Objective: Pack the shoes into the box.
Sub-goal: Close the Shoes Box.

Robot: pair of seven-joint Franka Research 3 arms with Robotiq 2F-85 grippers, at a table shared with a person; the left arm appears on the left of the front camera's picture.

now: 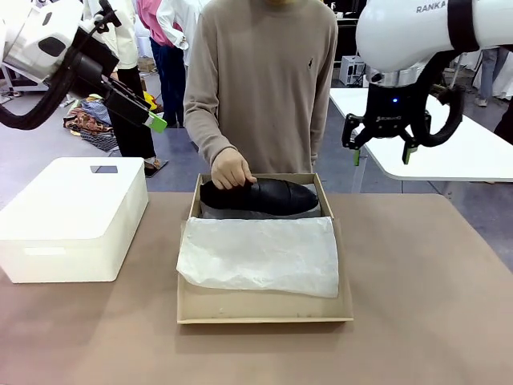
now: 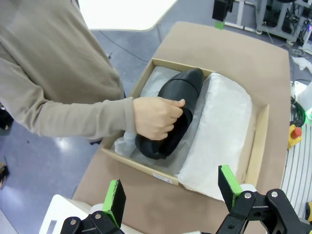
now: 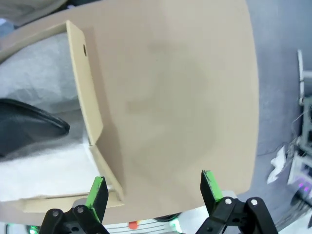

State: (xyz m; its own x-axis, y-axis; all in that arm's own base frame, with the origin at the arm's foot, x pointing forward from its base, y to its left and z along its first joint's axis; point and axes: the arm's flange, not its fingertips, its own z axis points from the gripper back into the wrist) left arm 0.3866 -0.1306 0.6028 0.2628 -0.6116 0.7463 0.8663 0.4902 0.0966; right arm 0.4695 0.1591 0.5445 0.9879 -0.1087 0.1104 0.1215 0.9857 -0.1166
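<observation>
While the person's hand point(image 1: 232, 170) holds a black shoe point(image 1: 268, 197) at the far end of the cardboard box point(image 1: 264, 310) on the table point(image 1: 425, 313), the left gripper point(image 2: 171, 191) and right gripper point(image 1: 381, 152) hover with fingers spread, empty.

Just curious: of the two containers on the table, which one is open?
The brown cardboard box in the middle: white tissue paper and a black shoe show inside. The white bin beside it has a closed top.

a robotics lab: white robot arms point(image 1: 417, 32), a stop button point(image 2: 294, 133), equipment frames point(image 2: 275, 17).
</observation>
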